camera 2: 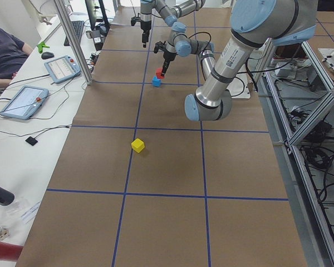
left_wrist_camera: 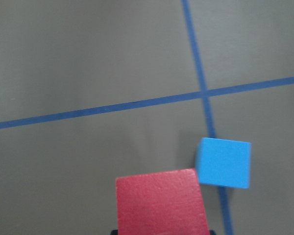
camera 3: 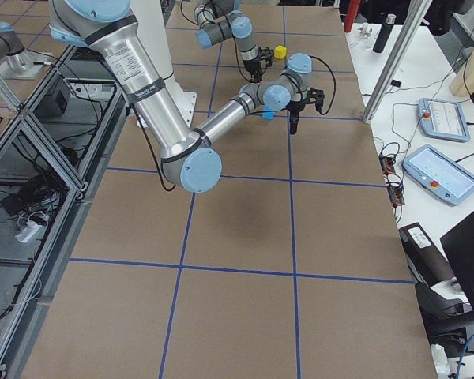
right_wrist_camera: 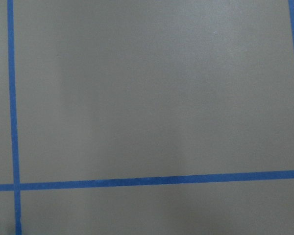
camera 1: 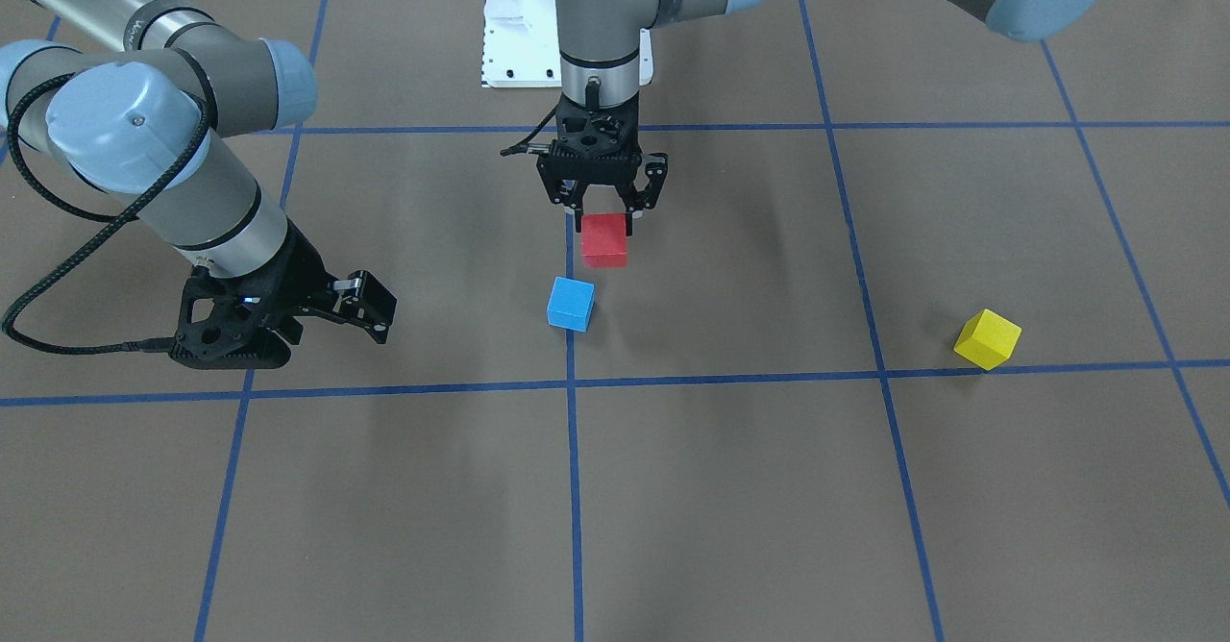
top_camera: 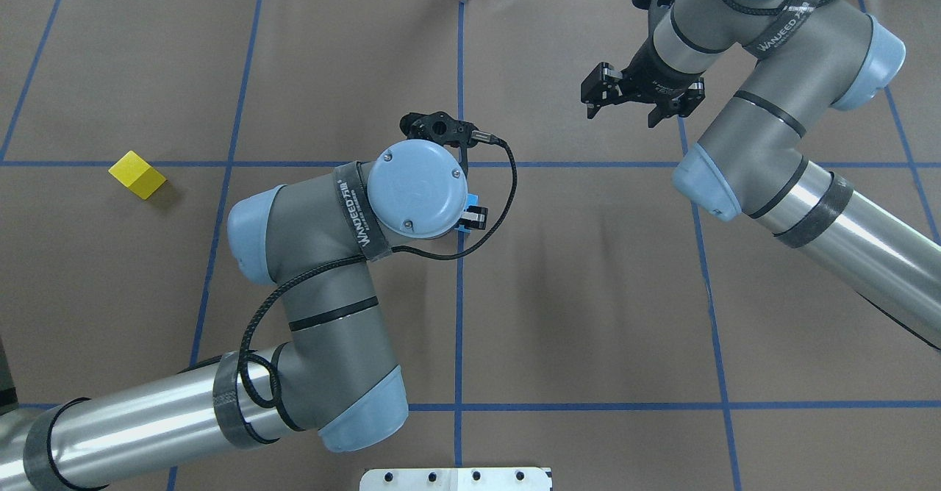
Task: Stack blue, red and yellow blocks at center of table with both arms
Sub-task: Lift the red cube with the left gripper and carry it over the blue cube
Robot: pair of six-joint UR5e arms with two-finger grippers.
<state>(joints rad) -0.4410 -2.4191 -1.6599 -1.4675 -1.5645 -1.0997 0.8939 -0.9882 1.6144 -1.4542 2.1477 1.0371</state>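
— Left wrist-mounted view is showing us the red block (left_wrist_camera: 161,203) at the bottom edge, and the blue block (left_wrist_camera: 223,162) just beside it, up and to the right. Are we holding the red one?

— Yes. In the front-facing view the left hand (camera 1: 603,224) is pressing its two fingers on opposite sides of the red block. We are judging that the block is hanging a little above the counter (camera 1: 730,488), not resting on it.

— And which way is the blue one lying from it?

— It is sitting on the counter, on a tape line (camera 1: 574,488) near the centre. It is a little farther from the robot's base than the red block and slightly toward the robot's right. So the red one is not over it yet. We are thinking the coming move is needing a short shift outward and rightward, then a lowering. Both are cubes, so we are finding no long axis.

— What is the right hand (top_camera: 621,115) doing?

— It is standing wide open and empty, well apart from the blocks. The yellow block (top_camera: 137,175) is lying alone on the left arm's side, nearer to the left hand.
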